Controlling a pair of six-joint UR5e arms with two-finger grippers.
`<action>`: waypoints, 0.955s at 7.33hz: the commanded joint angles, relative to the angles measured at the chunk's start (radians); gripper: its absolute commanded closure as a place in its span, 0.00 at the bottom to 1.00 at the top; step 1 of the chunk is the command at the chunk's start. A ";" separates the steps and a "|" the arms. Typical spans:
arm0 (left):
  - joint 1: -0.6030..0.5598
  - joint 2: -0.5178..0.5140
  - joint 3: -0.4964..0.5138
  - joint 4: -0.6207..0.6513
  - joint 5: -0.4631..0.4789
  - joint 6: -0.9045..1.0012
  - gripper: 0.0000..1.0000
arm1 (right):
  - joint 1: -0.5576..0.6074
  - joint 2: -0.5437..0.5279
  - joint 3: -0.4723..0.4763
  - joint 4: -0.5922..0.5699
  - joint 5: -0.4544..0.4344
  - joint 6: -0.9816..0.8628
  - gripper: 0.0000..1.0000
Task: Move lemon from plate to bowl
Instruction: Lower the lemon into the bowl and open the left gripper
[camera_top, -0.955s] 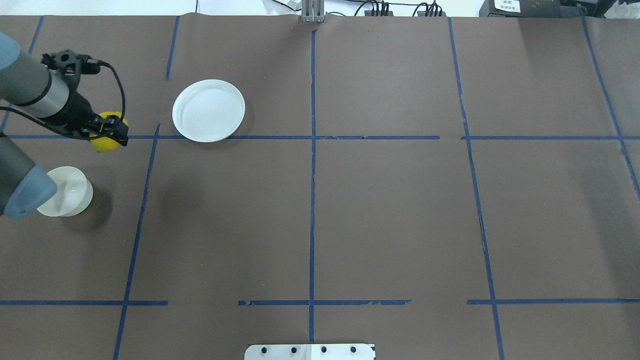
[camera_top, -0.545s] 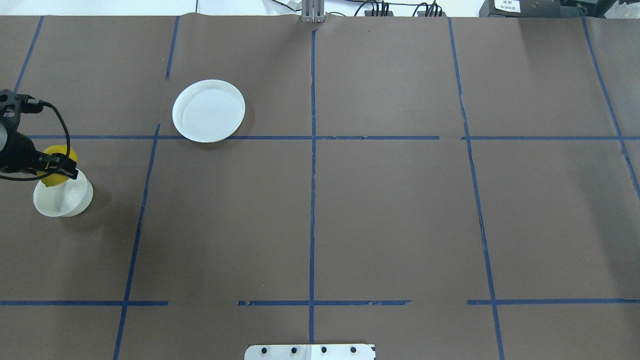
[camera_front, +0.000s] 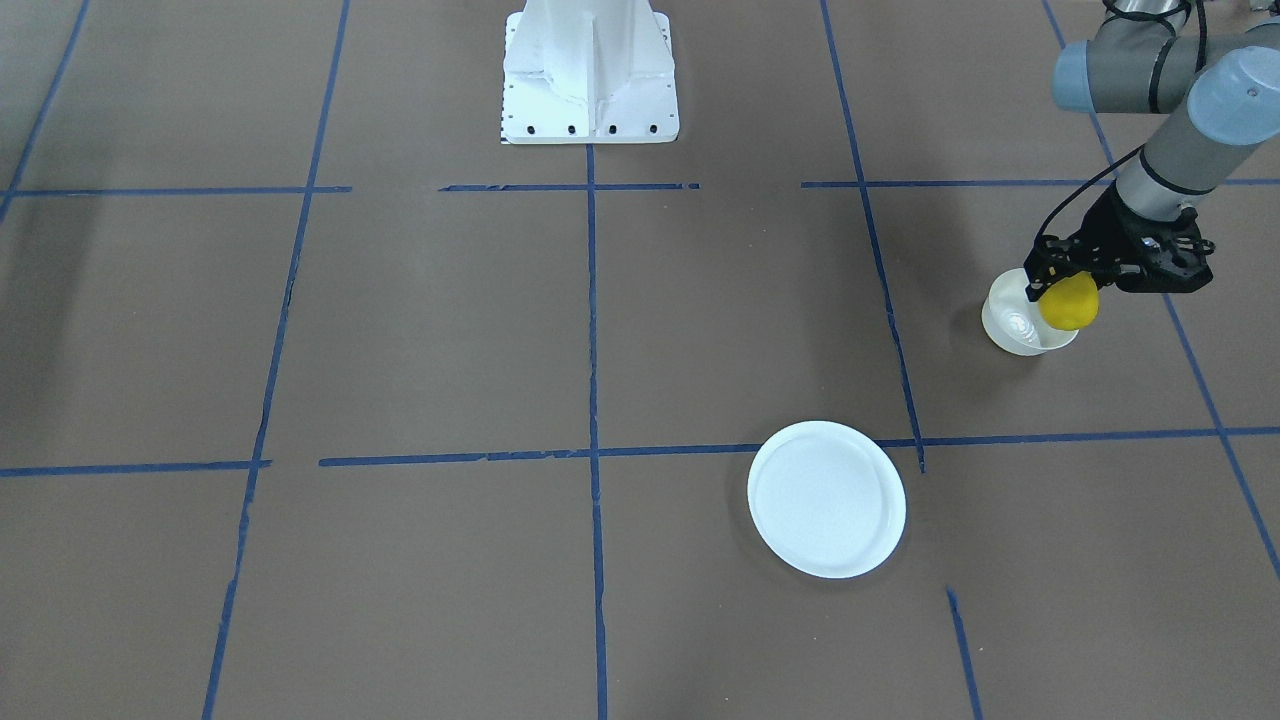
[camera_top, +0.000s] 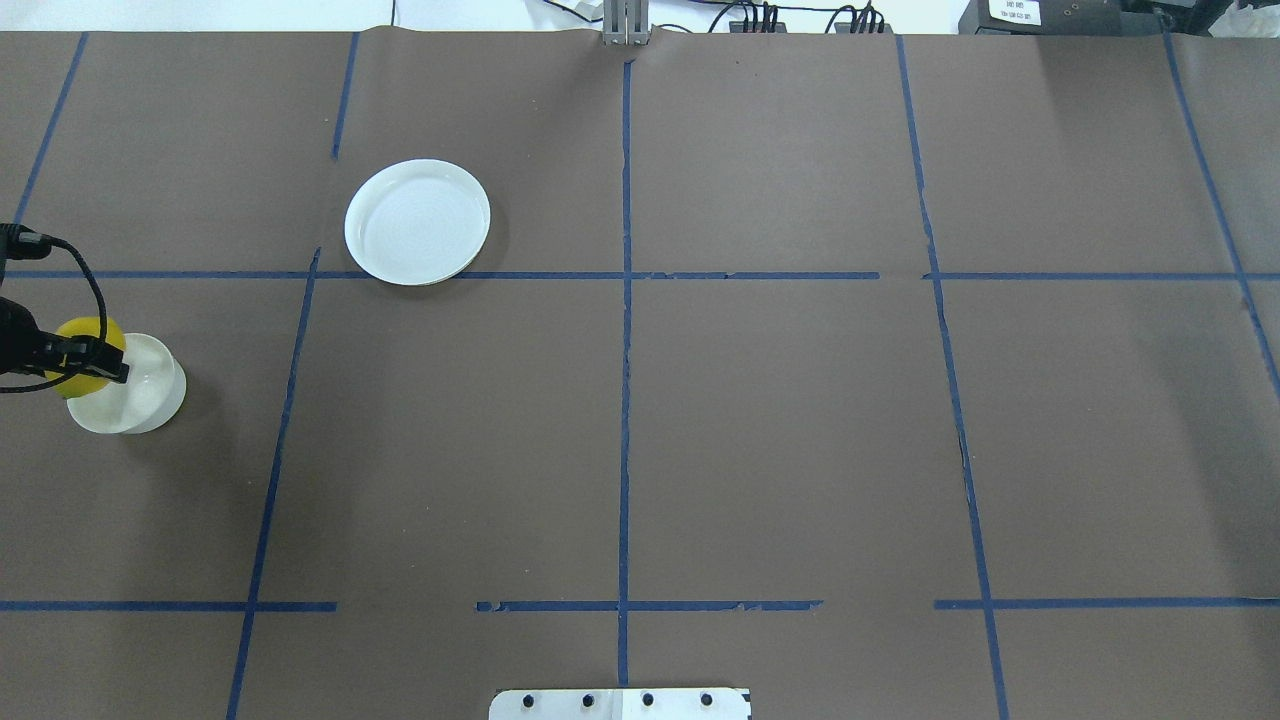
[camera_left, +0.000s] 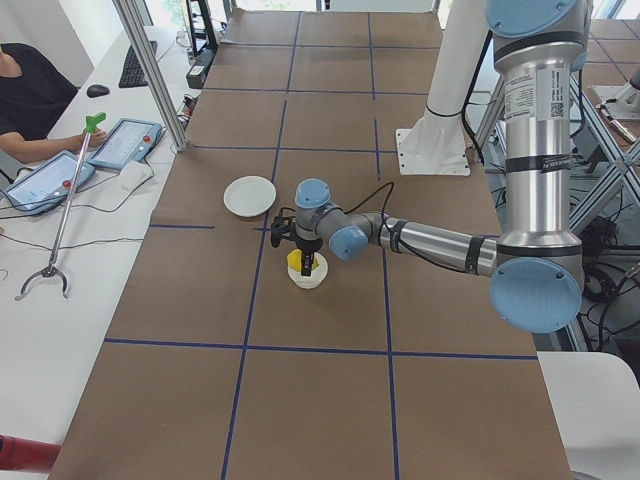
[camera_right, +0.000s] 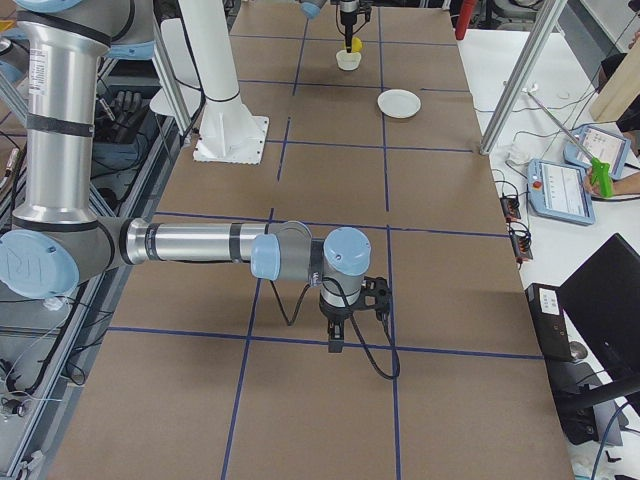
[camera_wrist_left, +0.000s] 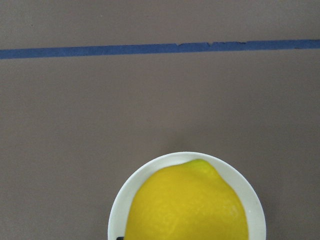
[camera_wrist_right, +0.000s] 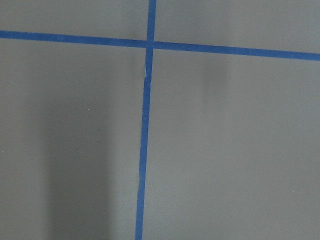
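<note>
My left gripper (camera_front: 1070, 288) is shut on the lemon (camera_front: 1068, 306), a bright yellow oval fruit, and holds it just over the bowl (camera_front: 1008, 325). In the overhead view the gripper (camera_top: 88, 362) and lemon (camera_top: 82, 334) sit over the left part of the small off-white bowl (camera_top: 150, 392). The left wrist view shows the lemon (camera_wrist_left: 187, 207) filling the bowl's rim (camera_wrist_left: 118, 200) below it. The flat white plate (camera_top: 417, 221) lies empty farther out. My right gripper (camera_right: 336, 345) shows only in the exterior right view, pointing down over the table, and I cannot tell whether it is open or shut.
Brown paper with blue tape lines (camera_top: 625, 300) covers the table. The robot's white base (camera_front: 590, 70) stands at the near edge. An operator's table with tablets (camera_left: 125, 140) and a grabber tool (camera_left: 60, 210) runs along the far side.
My left gripper has carried the lemon from beside the plate back toward the robot and to the left, and now holds it over the bowl. The plate has not moved.
</note>
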 joint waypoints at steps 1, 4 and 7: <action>0.001 -0.013 0.002 0.001 -0.012 0.000 0.00 | 0.000 0.000 0.000 0.000 0.000 0.000 0.00; -0.014 -0.019 -0.018 0.012 -0.010 0.105 0.00 | 0.000 0.000 0.000 0.000 0.000 0.000 0.00; -0.297 -0.071 0.004 0.166 -0.102 0.506 0.00 | 0.000 0.000 0.000 0.000 0.000 0.000 0.00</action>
